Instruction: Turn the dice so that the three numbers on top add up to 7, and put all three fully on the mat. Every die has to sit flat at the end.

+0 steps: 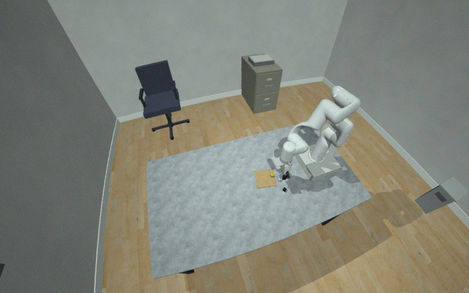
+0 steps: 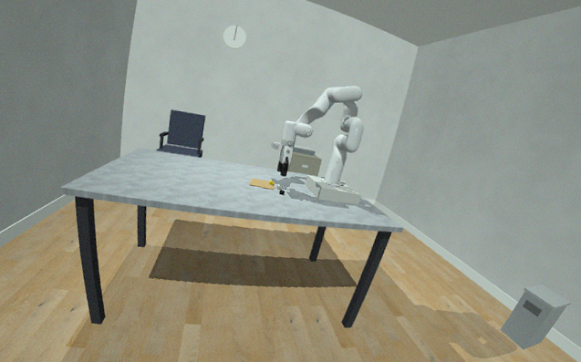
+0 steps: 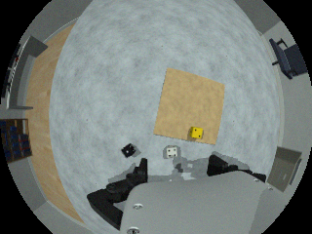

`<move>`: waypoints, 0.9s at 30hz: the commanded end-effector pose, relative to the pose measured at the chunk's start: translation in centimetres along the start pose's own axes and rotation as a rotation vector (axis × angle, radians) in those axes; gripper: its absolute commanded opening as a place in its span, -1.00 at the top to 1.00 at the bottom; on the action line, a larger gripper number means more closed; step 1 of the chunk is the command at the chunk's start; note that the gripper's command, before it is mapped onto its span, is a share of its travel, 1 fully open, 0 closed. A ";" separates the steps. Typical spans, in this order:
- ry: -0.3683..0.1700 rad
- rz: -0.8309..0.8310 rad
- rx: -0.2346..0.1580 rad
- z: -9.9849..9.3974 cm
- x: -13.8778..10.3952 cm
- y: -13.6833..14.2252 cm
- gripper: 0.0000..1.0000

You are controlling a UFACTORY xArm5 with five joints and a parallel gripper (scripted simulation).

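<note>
Grey counter [image 1: 207, 221] carried 1 tan mat [image 3: 193, 100] and 3 dice. Gripper [image 3: 177, 171] hung above the counter with fingers fully apart and nothing between them. White die [image 3: 171, 151] lay just ahead of the gripper, off the mat and just short of its near edge. Black die [image 3: 129, 150] lay to the gripper's side, also off the mat. Yellow die [image 3: 197, 133] sat on the mat, beyond the white die. Pip faces were small but visible on the white and yellow dice; the black die's were too small to read.

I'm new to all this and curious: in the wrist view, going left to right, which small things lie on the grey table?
Black die → white die → yellow die, which sits on the tan mat.
</note>
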State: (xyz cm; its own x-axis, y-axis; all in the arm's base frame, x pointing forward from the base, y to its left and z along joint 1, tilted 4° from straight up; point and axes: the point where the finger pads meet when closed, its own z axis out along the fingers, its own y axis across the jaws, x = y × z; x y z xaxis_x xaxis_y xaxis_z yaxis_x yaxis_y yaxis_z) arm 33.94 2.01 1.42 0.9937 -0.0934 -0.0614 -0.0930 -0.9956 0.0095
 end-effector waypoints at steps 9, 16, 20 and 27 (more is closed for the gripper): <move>0.004 -0.116 0.000 0.0 -0.2 -0.3 0.28; 0.004 -0.116 0.000 0.0 -0.2 -0.3 0.28; 0.004 -0.116 0.000 0.0 -0.2 -0.3 0.28; 0.004 -0.116 0.000 0.0 -0.2 -0.3 0.28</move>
State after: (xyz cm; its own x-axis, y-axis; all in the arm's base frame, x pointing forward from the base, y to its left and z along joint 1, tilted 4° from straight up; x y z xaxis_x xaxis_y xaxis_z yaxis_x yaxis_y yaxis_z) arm 33.67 2.32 1.31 0.9979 0.0223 -0.0611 0.0226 -0.9997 0.0029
